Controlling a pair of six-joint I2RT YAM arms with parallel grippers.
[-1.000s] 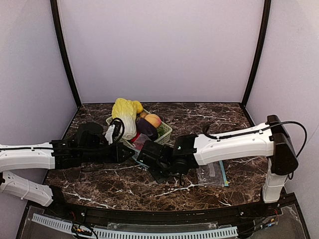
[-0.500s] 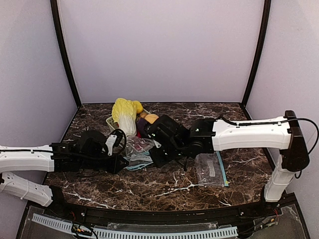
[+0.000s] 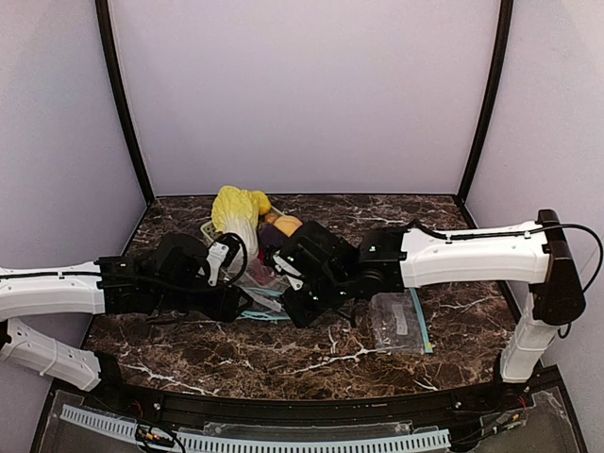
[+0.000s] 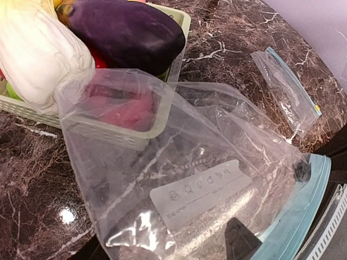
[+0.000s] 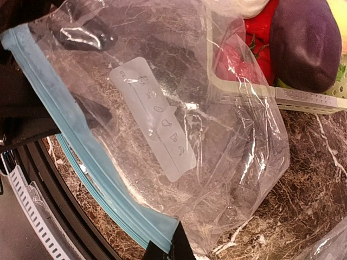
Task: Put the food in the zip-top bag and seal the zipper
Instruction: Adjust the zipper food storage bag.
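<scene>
The clear zip-top bag [image 3: 262,300] with a blue zipper strip [image 5: 81,141] hangs between my two grippers, just in front of the basket. My right gripper [image 5: 171,246] is shut on a corner of the zipper edge [image 3: 283,288]. My left gripper [image 3: 241,283] stands open, its dark fingers [image 4: 241,241] wide apart with the bag film [image 4: 206,162] draped across them. The food is in the basket: a dark purple eggplant [image 4: 124,30] [image 5: 306,46] and an orange-yellow peach [image 3: 288,225]. The bag holds nothing.
A pale green basket [image 4: 181,21] [image 5: 303,97] also holds a yellow-white cabbage [image 3: 236,215] [image 4: 38,54] and red peppers [image 5: 255,49]. A second zip-top bag [image 3: 401,321] [image 4: 287,81] lies flat on the marble table to the right.
My right gripper pulled the bag back toward the basket and has shut on it. My left gripper, shut earlier, has opened and shifted slightly left.
</scene>
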